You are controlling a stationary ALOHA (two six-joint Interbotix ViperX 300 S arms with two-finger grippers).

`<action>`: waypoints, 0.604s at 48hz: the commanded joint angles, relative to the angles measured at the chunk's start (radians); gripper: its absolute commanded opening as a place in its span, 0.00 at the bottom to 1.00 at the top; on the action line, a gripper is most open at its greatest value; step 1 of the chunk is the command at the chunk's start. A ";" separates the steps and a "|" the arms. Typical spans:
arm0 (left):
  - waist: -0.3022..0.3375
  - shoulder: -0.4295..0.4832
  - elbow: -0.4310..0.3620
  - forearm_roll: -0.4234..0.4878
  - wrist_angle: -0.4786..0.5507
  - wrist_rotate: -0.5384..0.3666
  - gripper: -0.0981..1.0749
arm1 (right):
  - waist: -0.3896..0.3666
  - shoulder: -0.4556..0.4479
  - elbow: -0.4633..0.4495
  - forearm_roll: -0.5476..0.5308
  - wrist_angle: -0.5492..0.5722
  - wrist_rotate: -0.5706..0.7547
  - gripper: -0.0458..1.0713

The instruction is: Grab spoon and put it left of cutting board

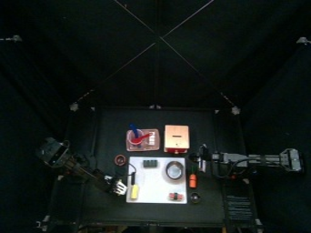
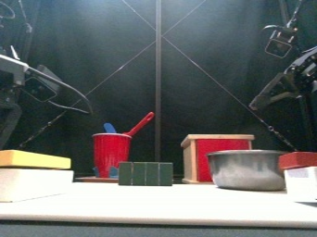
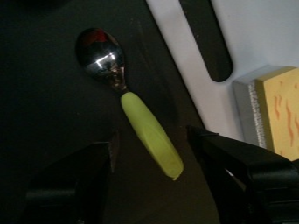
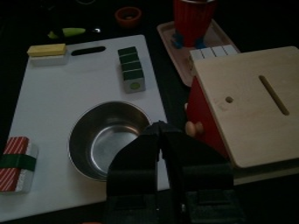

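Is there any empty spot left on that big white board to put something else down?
Yes: the cutting board is bare between the yellow block, the green block and the metal bowl. Beside the wooden box and red cup it is crowded.

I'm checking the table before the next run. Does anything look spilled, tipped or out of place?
Nothing stands out. The spoon lies flat on the table beside the cutting board, and the metal bowl sits upright on the board.

Two skinny black arms, chunky black wrist blocks, matte black two-jaw grippers: left gripper (image 3: 149, 162), right gripper (image 4: 172, 153). Loose black cables looping behind.
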 commanded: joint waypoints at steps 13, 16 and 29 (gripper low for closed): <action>0.003 -0.273 -0.012 0.149 0.169 0.006 0.89 | -0.009 0.002 -0.011 0.002 -0.005 0.000 0.04; 0.003 -0.337 -0.009 0.233 0.172 0.006 0.89 | -0.009 0.002 -0.011 0.002 -0.006 0.000 0.04; -0.006 -0.512 0.077 0.746 0.064 0.104 0.89 | -0.009 0.002 -0.015 0.002 -0.006 0.000 0.04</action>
